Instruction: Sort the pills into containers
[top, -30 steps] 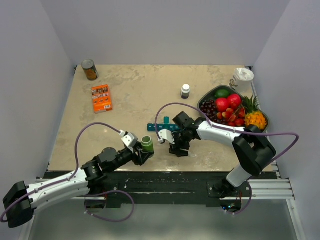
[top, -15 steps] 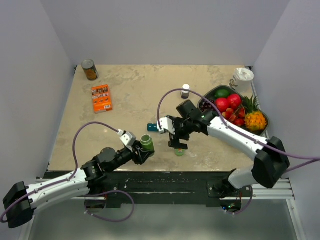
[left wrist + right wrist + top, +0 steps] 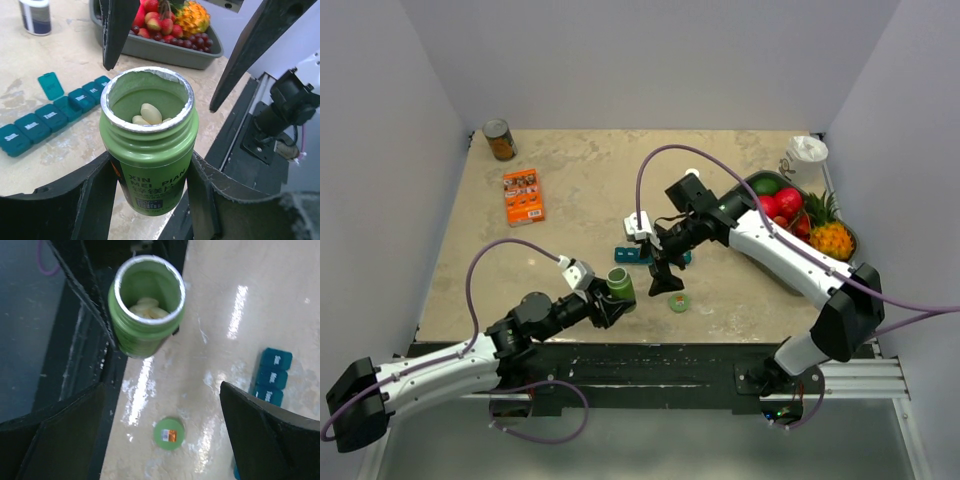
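Green bottle (image 3: 150, 170) glossy plastic, torn foil rim; teal organiser (image 3: 33, 128) smooth plastic; tabletop (image 3: 225, 285) glossy.

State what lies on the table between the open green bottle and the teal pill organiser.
Nothing. In the right wrist view, only bare tabletop separates the green bottle from the pill organiser.

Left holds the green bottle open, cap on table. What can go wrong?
The green bottle in the left gripper has a wide mouth and loose pills; tipping may dump several at once.
Only one lid on the teal organiser looks open, so pills may bounce off shut lids.
The open right gripper hangs near the bottle and loose cap; it may knock either.
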### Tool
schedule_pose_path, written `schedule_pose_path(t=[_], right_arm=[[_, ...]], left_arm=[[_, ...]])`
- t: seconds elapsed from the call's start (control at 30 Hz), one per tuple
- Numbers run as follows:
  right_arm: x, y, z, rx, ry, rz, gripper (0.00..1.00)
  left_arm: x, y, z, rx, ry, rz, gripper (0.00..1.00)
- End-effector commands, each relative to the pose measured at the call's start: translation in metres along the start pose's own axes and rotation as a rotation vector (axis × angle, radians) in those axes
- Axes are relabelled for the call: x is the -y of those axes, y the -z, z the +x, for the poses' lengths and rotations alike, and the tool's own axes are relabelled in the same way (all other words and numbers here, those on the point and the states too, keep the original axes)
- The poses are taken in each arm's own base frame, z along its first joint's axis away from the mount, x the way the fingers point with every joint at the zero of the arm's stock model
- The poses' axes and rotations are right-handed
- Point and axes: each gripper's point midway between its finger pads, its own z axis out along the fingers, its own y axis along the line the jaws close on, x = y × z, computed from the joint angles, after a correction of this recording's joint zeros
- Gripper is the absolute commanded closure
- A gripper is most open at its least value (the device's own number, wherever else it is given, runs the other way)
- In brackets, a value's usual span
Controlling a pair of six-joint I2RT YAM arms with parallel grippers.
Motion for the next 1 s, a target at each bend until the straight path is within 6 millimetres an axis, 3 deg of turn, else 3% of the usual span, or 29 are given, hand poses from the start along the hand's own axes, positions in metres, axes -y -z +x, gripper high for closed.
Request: schedule_pose_path(t=[0.0,0.2,0.63,0.97], right_arm=[[-0.036,0.014,-0.034,0.154,0.053,-0.111,0.01],[-0.043,0.006,-0.043,0.213,-0.006,-0.186,0.04],[-0.043,-0.015,-0.038,0.182,-0.057,-0.215,0.17],[-0.041,-0.022,-0.036,0.168,-0.072,-0.223,0.36]], left_arm=[[0.028,-0.003,-0.033,0.096,-0.056,0.139,1.0],[0.036,-0.006,-0.035,0.098,-0.084,0.183,1.0],[0.044,-0.019,-0.042,0.112,-0.08,0.218,1.0],[0.035,-0.022,-0.048,0.133,-0.062,0.16,1.0]])
